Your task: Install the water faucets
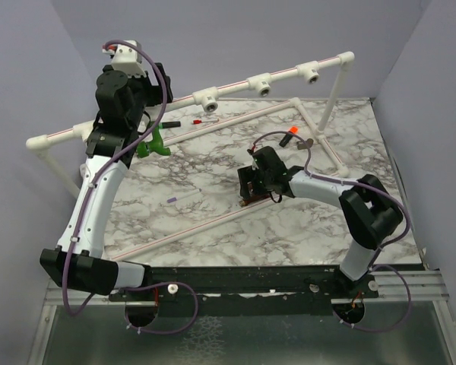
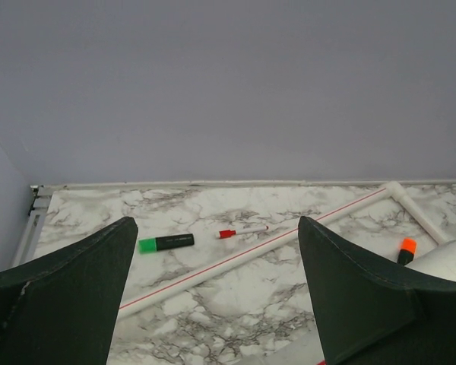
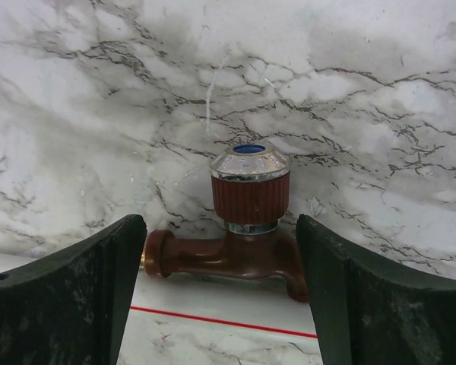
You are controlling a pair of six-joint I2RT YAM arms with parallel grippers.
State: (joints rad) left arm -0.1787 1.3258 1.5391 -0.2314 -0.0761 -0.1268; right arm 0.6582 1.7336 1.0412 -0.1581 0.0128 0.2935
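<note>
Black fingers (image 3: 68,296) of the right gripper (image 1: 249,188) filled the lower corners of the right wrist view and stood wide apart, clamped on nothing. Just beyond their tips lay the dark reddish-brown plastic faucet (image 3: 243,228), its ribbed knob with a silver rim and blue top standing upright and its body stretched crosswise. It rested against the far side of a white pipe with a thin red stripe (image 3: 213,308) on the white-and-grey marbled bench (image 1: 182,171); whether either finger touched it could not be told. From above, the right arm reached low over the middle of the bench. The left arm was raised at the far left, and the left gripper (image 2: 218,228) likewise had its fingers (image 2: 68,289) spread with nothing between them. A green plastic faucet (image 1: 153,144) showed just beside that wrist, below the raised white pipe rail with its three open tees (image 1: 262,82); its contact with either was unclear. Farther back on the bench lay a black marker with a green cap (image 2: 166,243), a white pen with a red cap (image 2: 242,230) and an orange-capped marker (image 2: 405,249).
</note>
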